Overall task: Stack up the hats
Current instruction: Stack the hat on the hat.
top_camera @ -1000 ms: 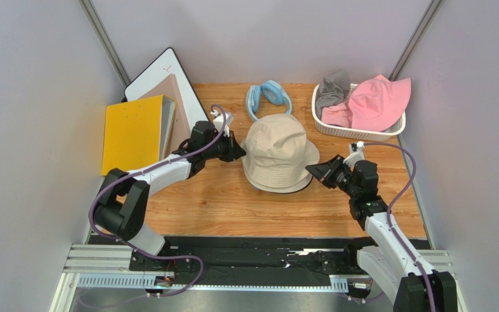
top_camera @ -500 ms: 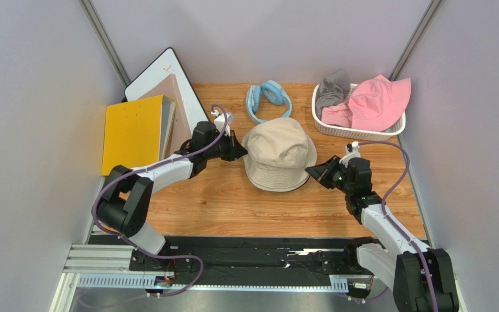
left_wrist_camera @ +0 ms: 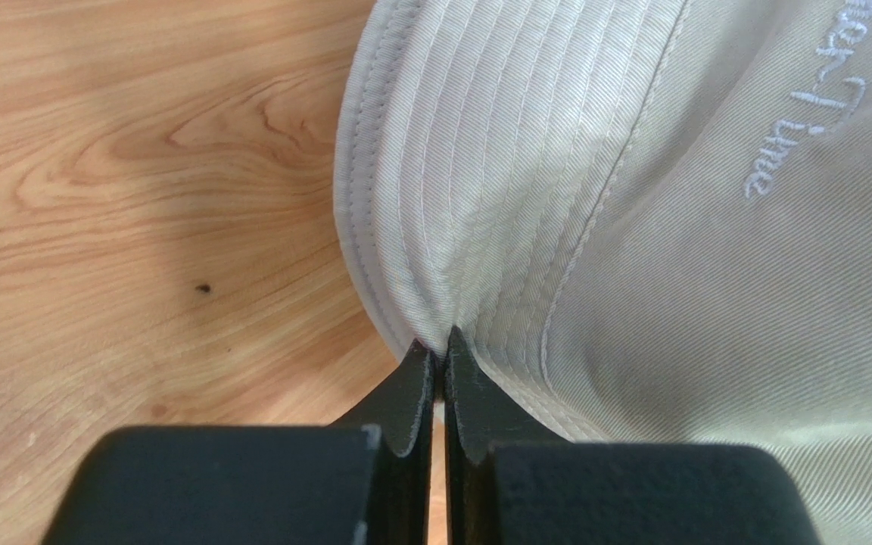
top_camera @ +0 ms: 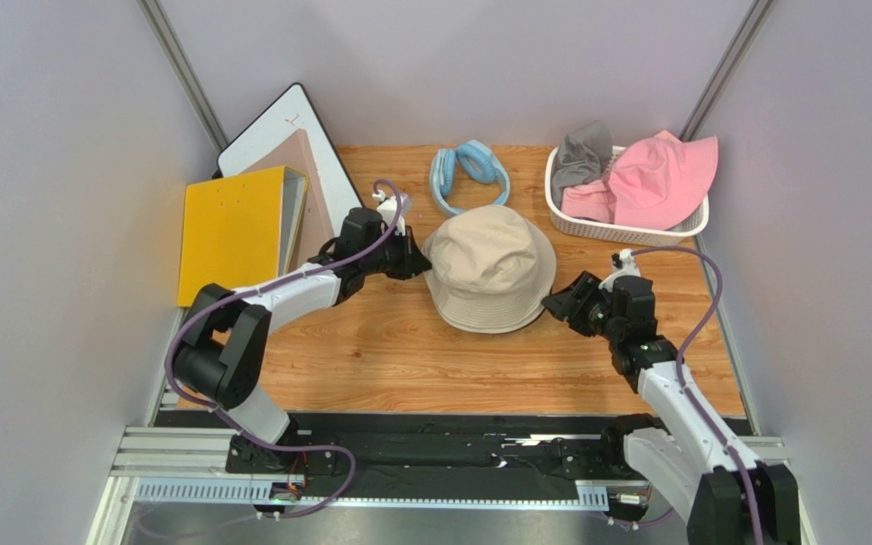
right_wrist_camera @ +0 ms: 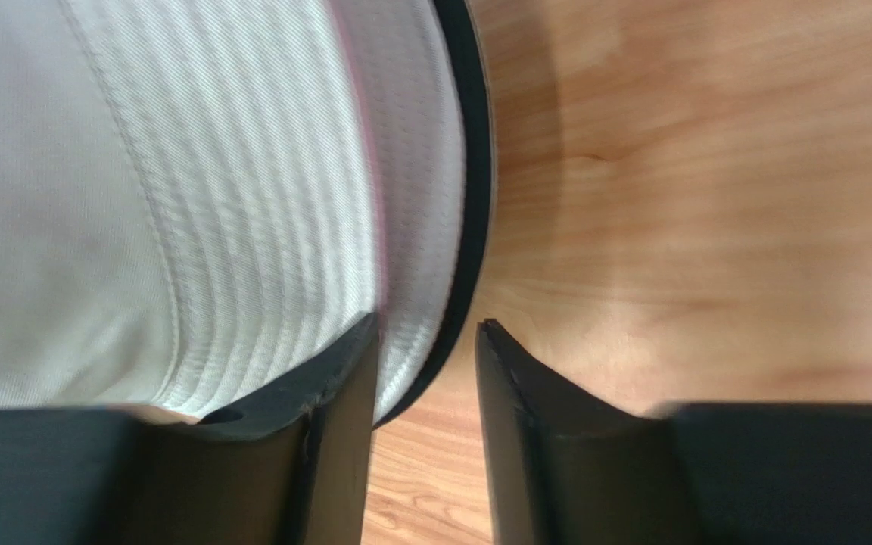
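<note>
A beige hat (top_camera: 488, 267) lies crown up in the middle of the wooden table, on top of a black hat whose brim edge (right_wrist_camera: 477, 148) shows beneath it. My left gripper (top_camera: 420, 259) is shut on the beige hat's (left_wrist_camera: 634, 227) left brim, and the fabric is pinched between its tips (left_wrist_camera: 443, 346). My right gripper (top_camera: 552, 304) stands open at the right brim. One finger (right_wrist_camera: 338, 375) lies over the beige brim (right_wrist_camera: 236, 204) and the other is off to the side above bare wood. A pink hat (top_camera: 662, 176) and a grey hat (top_camera: 583, 153) lie in the basket.
The white basket (top_camera: 623, 233) stands at the back right. A pair of light blue headphones lies behind the beige hat. A yellow folder (top_camera: 230, 233) and a white board (top_camera: 281, 131) lean at the left, close to my left arm.
My right gripper has opened and let go of the beige hat's right brim. The hat has settled lower, covering most of the black brim. The left gripper keeps its grip.
</note>
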Robot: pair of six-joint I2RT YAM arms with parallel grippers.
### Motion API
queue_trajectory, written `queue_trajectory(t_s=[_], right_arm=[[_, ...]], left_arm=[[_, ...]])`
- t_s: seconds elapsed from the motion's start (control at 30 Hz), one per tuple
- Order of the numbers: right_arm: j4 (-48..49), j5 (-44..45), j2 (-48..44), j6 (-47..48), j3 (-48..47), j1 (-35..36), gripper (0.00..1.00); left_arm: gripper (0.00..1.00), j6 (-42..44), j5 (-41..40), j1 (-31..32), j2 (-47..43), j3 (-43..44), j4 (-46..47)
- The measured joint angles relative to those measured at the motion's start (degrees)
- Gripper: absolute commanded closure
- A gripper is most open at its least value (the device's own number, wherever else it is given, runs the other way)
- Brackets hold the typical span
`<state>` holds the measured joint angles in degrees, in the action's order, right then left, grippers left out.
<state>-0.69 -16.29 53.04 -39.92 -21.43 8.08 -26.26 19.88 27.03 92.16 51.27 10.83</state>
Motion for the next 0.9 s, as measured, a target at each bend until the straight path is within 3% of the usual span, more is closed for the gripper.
queue_trajectory(t_s=[0.13,0.3,0.47,0.63,0.9], right_arm=[[-13.1,1.9,-7.7,4.5,-3.9,-1.4,0.43],[-16.4,-1.3,-8.3,7.3,-10.6,-7.6,0.46],[-10.9,-8.5,0.5,7.0,-14.4,-12.4,0.43],[-3.1,-15.8,11.3,5.4,-15.7,-12.5,0.42],[8.3,-22.3,20.4,2.9,-15.7,-12.5,0.43]], left_arm=[[1.0,1.9,-1.0,0.0,0.4,3.4,-5.9],[1.0,5.0,-2.4,0.0,2.3,8.7,-11.2],[1.0,7.3,-2.6,0.0,3.3,11.1,-13.6],[1.0,8.3,-2.2,0.0,6.3,14.8,-15.0],[1.0,9.3,-1.9,-0.1,8.3,17.2,-15.6]])
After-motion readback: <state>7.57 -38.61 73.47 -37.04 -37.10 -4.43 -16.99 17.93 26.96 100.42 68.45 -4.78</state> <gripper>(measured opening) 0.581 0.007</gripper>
